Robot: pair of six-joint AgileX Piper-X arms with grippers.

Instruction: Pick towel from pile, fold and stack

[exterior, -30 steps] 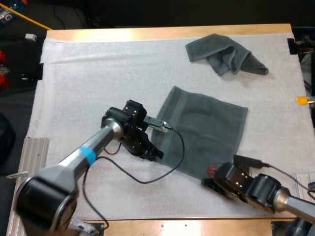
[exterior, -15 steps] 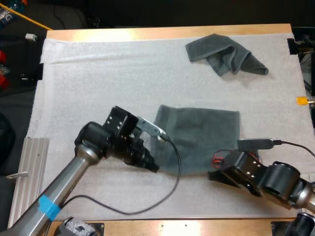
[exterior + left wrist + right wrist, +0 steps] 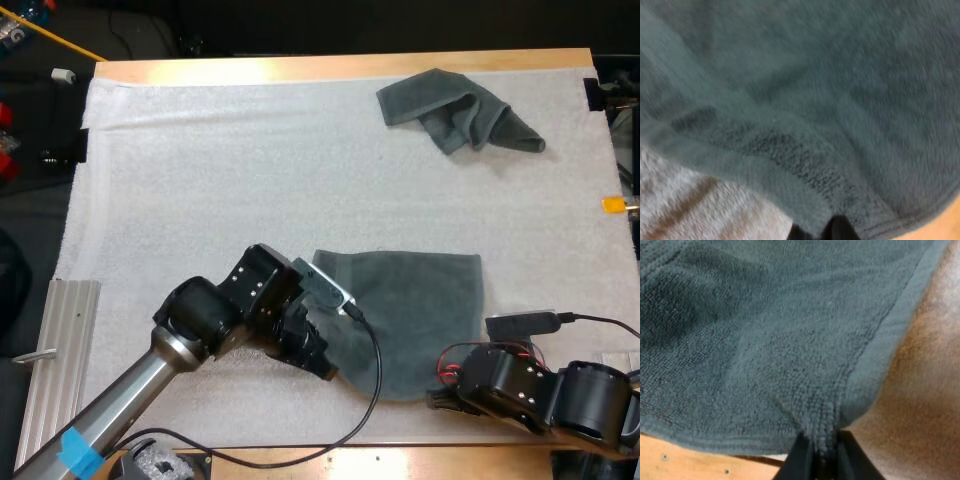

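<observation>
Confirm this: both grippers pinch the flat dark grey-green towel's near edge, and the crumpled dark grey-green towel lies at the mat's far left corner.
Not quite: the high view shows the crumpled dark grey-green towel at the white mat's far right corner. The left gripper and right gripper do pinch the flat dark grey-green towel's near edge.

High view: bright, even overhead light; mat (image 3: 200, 180) nearly washed-out white, mild glare on table (image 3: 240, 70) far edge, bkgd dark. Shadows soft, short. Wrist views dimmer; towel (image 3: 840, 75) folds shaded.
</observation>
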